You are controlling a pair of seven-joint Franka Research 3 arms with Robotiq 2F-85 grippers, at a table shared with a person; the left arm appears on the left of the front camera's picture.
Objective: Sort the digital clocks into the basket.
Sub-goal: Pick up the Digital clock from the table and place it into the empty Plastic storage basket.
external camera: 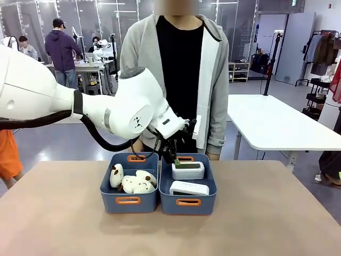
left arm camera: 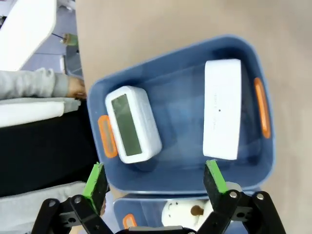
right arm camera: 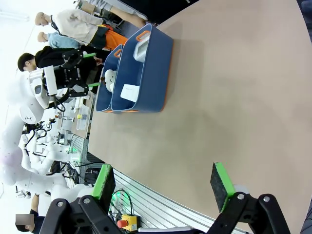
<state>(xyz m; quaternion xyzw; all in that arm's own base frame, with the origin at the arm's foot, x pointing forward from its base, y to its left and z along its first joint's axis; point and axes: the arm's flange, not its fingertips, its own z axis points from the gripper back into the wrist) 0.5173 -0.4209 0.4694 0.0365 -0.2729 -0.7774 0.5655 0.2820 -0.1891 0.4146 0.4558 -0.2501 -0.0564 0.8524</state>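
Note:
Both digital clocks lie in the right-hand blue basket (external camera: 205,201). One white clock (external camera: 187,170) sits at the far end with its grey-green face up (left arm camera: 131,124). The other clock (external camera: 189,188) lies at the near end with a plain white side up (left arm camera: 222,109). My left gripper (external camera: 171,157) hangs open just above the basket's far end, holding nothing; its green pads (left arm camera: 95,179) stand wide apart over the basket wall (left arm camera: 185,173). My right gripper (right arm camera: 162,184) is open and bare, off past the table's edge, well away from the basket (right arm camera: 152,73).
A second blue bin (external camera: 112,201) touches the basket's left side and holds cream plush toys (external camera: 136,184). A person in a grey jacket (external camera: 213,80) stands close behind both bins, one hand (left arm camera: 75,87) near the basket's far end. A white table (external camera: 277,125) stands at back right.

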